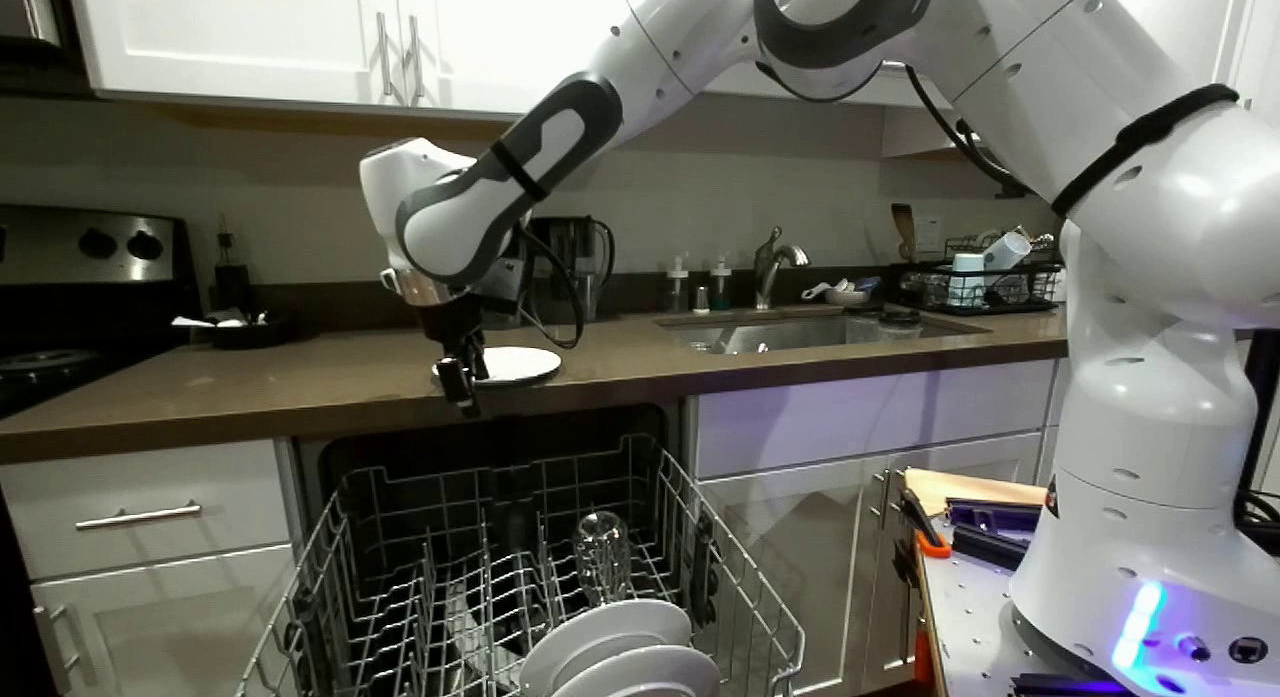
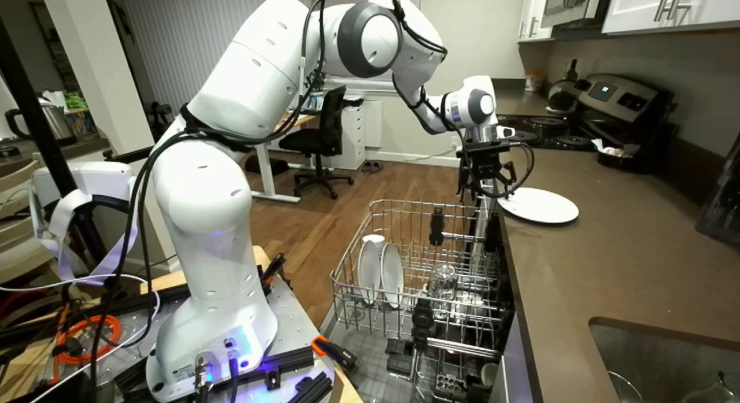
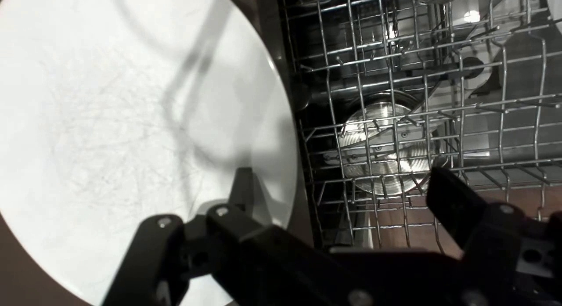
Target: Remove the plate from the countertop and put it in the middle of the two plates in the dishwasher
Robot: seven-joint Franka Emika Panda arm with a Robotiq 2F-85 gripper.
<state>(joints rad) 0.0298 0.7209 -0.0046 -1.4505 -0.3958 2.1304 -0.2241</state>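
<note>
A white plate [image 2: 540, 206] lies flat on the countertop [image 2: 613, 258], close to the front edge above the dishwasher [image 1: 490, 427]. In the wrist view that plate [image 3: 131, 99] fills the left side. My gripper [image 3: 340, 174] is open, with nothing between its fingers. One finger hovers over the plate's rim; the opposite one is out past the counter edge, above the rack. The exterior view also has the gripper [image 1: 465, 377] beside the plate [image 1: 520, 365]. The two plates, nearer [image 2: 368, 271] and farther [image 2: 392, 273], stand upright in the pulled-out rack, a narrow gap between them.
A clear glass [image 1: 603, 557] stands in the rack behind the two plates. The rack's wire rim [image 2: 416, 203] rises around the tines. On the counter are a pitcher [image 1: 568, 262], a dark dish [image 2: 615, 157] and a sink [image 1: 770, 335]. Upper cabinets [image 1: 250, 37] hang above.
</note>
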